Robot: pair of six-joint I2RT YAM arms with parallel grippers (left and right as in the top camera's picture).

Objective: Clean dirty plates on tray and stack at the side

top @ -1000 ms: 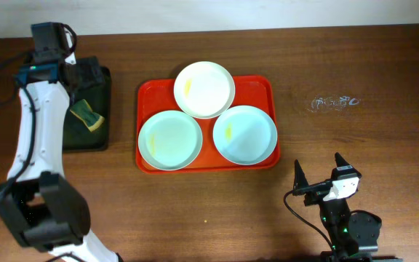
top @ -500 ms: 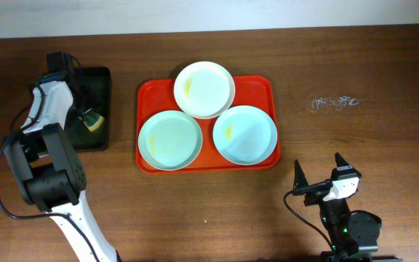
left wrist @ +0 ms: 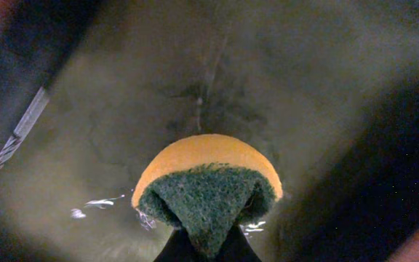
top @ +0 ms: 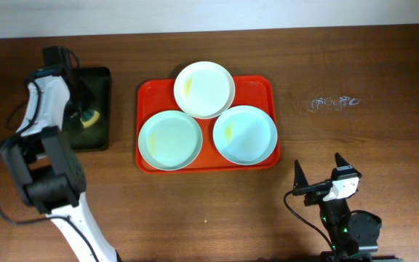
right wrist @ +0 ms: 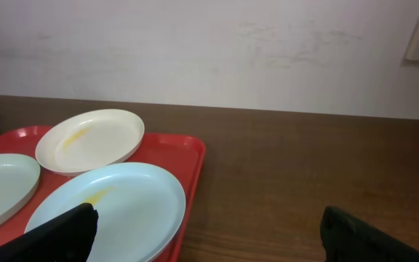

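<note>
Three plates lie on the red tray (top: 265,86): a cream-white plate (top: 204,89) with a yellow smear at the back, a pale blue-green plate (top: 169,140) front left, and another (top: 245,135) front right with a yellow smear. My left gripper (top: 83,116) reaches down into the black tray (top: 102,80) and is shut on a yellow-and-green sponge (left wrist: 208,182), which bulges above the gripper (left wrist: 209,246). My right gripper (top: 318,176) stands open near the table's front edge, right of the red tray. In its view the gripper (right wrist: 209,240) holds nothing, with the smeared pale plate (right wrist: 115,207) just ahead.
The black tray sits left of the red tray, its floor wet and shiny (left wrist: 93,211). Bare brown table (top: 355,145) stretches to the right of the red tray, with a faint white mark (top: 332,102) on it. A white wall (right wrist: 209,51) backs the table.
My left gripper has dropped into the black tray and shut on the sponge, squeezing it. The right arm and the plates have not moved.
</note>
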